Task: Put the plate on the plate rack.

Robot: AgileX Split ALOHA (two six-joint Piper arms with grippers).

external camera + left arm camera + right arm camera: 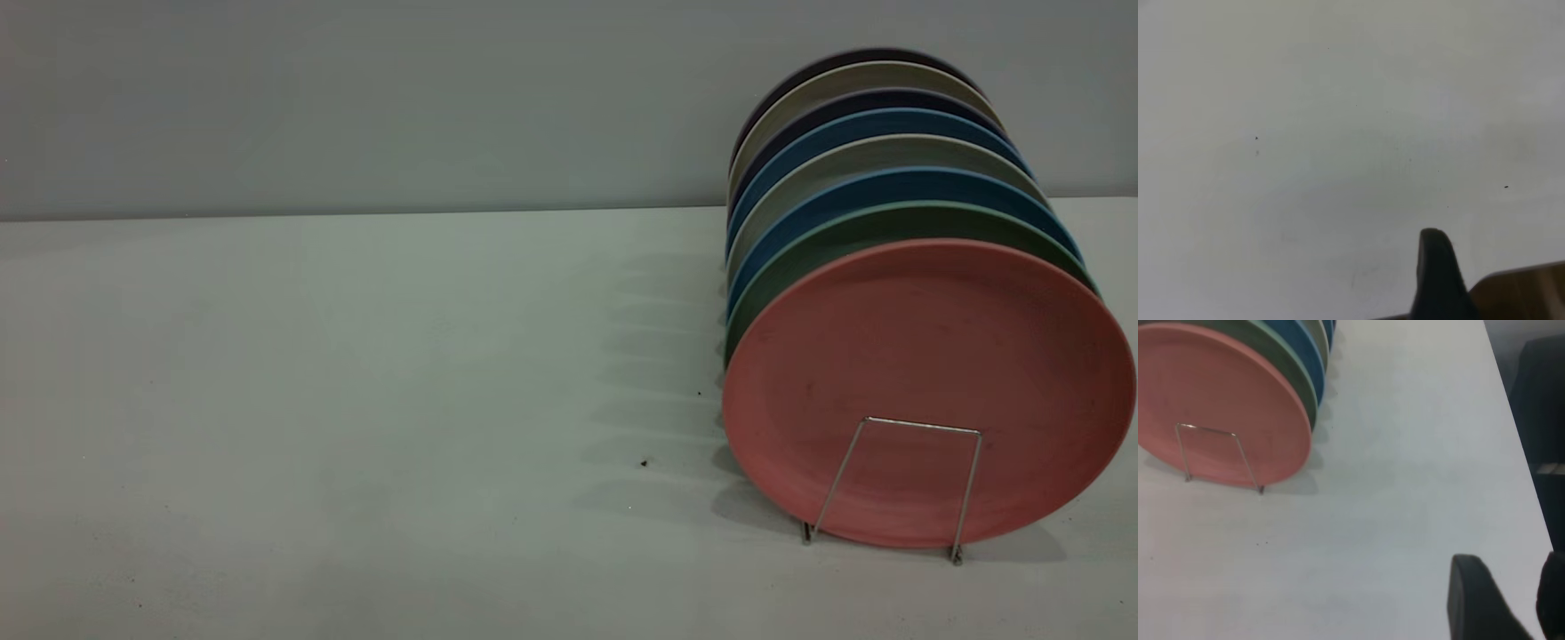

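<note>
The salmon-pink plate (925,356) stands upright in the front slot of the silver wire plate rack (920,427), at the table's right. Its lower part sits behind the front squared loop. Neither gripper shows in the exterior view. In the right wrist view the plate (1218,387) and the rack's loop (1208,430) lie far from my right gripper (1508,593). That gripper is open and empty above bare table near the table's edge. My left gripper (1436,273) hovers over bare table, with no plate or rack in its view.
Several more plates fill the rack behind the pink one: a teal-green plate (853,227), then blue (889,187), grey and dark ones. The table's edge (1511,420) borders a dark area. A brown surface (1525,293) shows beside the left gripper.
</note>
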